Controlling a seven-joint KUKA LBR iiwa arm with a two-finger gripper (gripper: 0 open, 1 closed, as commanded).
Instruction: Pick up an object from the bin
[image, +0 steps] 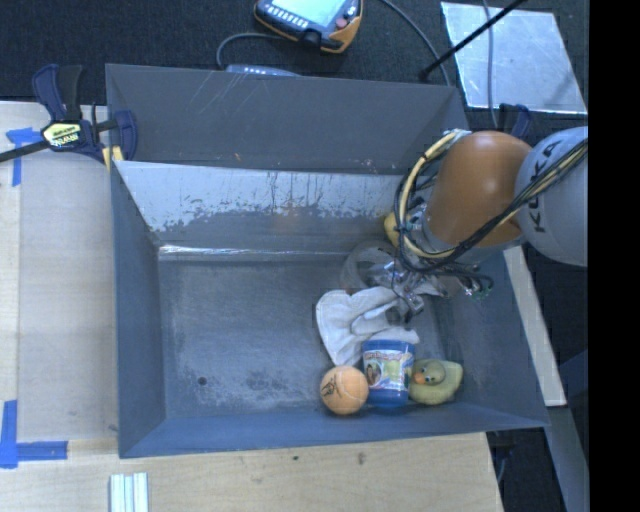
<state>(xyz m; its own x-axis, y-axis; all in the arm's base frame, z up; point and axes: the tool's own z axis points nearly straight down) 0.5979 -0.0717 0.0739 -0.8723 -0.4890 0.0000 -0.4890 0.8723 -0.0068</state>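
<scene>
While the arm leans in over the right side of the bin, its orange cover ringed with looping cables, the gripper is down low, right at the upper right corner of the white cloth, and that cloth is our marker for everything else. It lies crumpled on the bin floor, bunched into folds, and the gripper's tip meets its top edge; contact looks likely, though whether the gripper is open or closed on the fabric I cannot tell from this angle, since metal and cloth run together there. Just below the cloth, touching its lower edge, sits an orange ball. To the ball's right, directly under the cloth's right half, is a small blue and white tub with a printed label, pressed up against the ball. Further right again, beside the tub, lies a yellow rubber duck. These three line up along the bin's near wall. Above the cloth, beside the gripper, there is a faint see-through shape, too dim to name. Left of the cloth the scuffed grey floor runs bare to the far wall
</scene>
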